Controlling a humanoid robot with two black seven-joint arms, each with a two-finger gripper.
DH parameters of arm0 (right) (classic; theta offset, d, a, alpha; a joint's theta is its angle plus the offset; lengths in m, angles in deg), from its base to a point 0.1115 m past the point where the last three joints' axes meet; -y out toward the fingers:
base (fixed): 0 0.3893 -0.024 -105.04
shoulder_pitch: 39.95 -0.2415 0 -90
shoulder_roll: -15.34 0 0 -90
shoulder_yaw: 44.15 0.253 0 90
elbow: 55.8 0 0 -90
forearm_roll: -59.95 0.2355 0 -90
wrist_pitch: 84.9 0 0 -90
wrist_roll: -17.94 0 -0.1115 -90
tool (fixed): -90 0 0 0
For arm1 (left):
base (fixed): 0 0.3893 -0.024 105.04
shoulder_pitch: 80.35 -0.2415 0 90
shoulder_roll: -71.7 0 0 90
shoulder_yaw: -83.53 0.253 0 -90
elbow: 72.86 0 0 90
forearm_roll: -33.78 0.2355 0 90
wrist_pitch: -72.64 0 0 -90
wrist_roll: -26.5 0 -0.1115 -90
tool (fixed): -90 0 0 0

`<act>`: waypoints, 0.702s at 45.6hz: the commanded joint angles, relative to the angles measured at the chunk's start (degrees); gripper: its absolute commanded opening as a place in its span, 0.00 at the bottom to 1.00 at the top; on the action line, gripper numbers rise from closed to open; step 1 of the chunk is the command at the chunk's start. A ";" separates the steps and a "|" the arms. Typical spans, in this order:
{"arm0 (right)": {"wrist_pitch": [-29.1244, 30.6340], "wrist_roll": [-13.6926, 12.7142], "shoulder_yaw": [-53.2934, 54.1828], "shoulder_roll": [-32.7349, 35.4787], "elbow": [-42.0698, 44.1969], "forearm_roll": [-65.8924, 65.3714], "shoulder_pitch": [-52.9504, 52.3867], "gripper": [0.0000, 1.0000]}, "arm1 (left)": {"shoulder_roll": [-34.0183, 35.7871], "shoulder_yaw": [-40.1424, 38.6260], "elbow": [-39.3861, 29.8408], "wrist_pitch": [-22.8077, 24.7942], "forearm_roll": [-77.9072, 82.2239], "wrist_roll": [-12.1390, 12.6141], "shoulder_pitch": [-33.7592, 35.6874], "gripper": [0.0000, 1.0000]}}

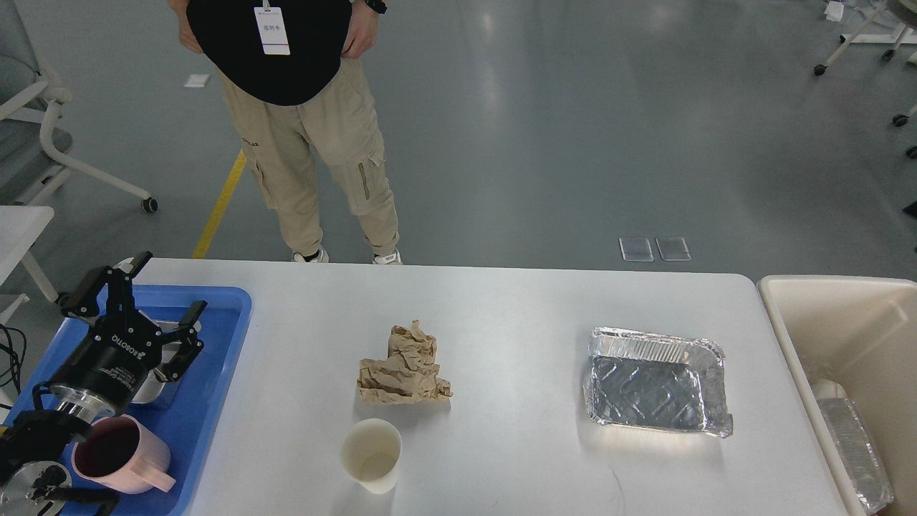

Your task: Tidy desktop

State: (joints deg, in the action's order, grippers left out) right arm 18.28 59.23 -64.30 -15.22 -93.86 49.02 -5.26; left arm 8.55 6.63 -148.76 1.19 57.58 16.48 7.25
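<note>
The white table (501, 315) fills the lower half of my view, bearing crumpled brown paper (405, 367), a paper cup (371, 454) and a foil tray (655, 382). My left gripper (140, 304) hangs open over the blue tray (215, 380) at its left edge; right gripper unseen

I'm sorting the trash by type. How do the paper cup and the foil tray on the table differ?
The paper cup is round, cream and matte; the foil tray is rectangular, silver and shiny. The cup is narrow and tall, the tray wide and shallow. The cup sits near the front edge of the desktop, below the crumpled paper; the tray lies far to the right. Both stand open side up and look empty.
</note>
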 commanded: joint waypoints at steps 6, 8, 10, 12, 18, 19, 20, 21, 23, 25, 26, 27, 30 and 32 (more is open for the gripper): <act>0.71 0.01 0.46 5.69 -0.27 14.71 4.59 1.00 | -0.04 0.09 -0.04 0.09 0.01 0.00 0.21 0.97; 0.71 -0.08 0.55 6.39 -0.27 16.11 4.94 1.00 | -0.04 0.09 -0.04 0.09 0.10 0.00 0.29 0.97; 0.89 -0.16 0.46 7.44 -0.79 17.96 5.12 1.00 | -0.04 0.09 -0.04 0.09 0.10 0.09 0.29 0.97; 0.97 -0.34 0.29 8.50 -1.14 19.71 5.64 1.00 | -0.04 0.17 -0.04 0.09 0.10 0.09 0.29 0.97; 0.19 -6.30 0.11 8.85 -2.55 23.85 9.59 1.00 | -0.04 0.18 -0.04 0.09 0.54 0.26 0.47 0.97; 0.01 -7.80 0.11 8.85 -2.55 24.20 10.47 1.00 | -0.04 0.26 0.05 0.09 0.63 0.26 0.56 0.97; -0.17 -9.29 0.20 8.94 -2.55 24.47 11.35 1.00 | -0.04 0.18 0.05 0.09 0.89 0.26 0.56 0.97; -0.60 -10.61 0.11 9.03 -2.55 24.56 12.23 1.00 | -0.04 0.26 0.05 0.09 0.98 0.26 0.56 0.97; -1.57 -12.81 0.02 9.20 -2.55 24.47 13.90 1.00 | -0.04 0.26 0.05 0.09 1.07 0.35 0.73 0.97; -2.19 -14.05 0.11 9.73 -2.46 24.64 15.22 1.00 | -0.04 0.35 0.14 0.00 1.07 0.44 0.91 0.97; -2.28 -14.40 0.11 10.08 -2.38 24.56 15.66 1.00 | -0.04 0.35 0.14 0.00 1.07 0.44 1.00 0.97; -2.28 -14.58 -0.06 10.43 -2.03 24.30 16.10 1.00 | -0.12 0.44 0.14 0.00 1.07 0.44 1.17 0.97; -2.28 -14.58 -0.07 11.57 -1.32 23.68 17.24 1.00 | -0.21 0.70 0.14 -0.09 1.07 0.53 1.61 0.97; -2.28 -14.58 -0.07 11.84 -0.10 23.68 17.51 1.00 | -0.21 0.88 0.14 -0.09 1.07 0.53 1.88 0.97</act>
State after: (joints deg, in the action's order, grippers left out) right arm 16.16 45.17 -64.31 -4.71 -95.89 73.18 10.68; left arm 8.43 7.10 -148.64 1.27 58.63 16.94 8.43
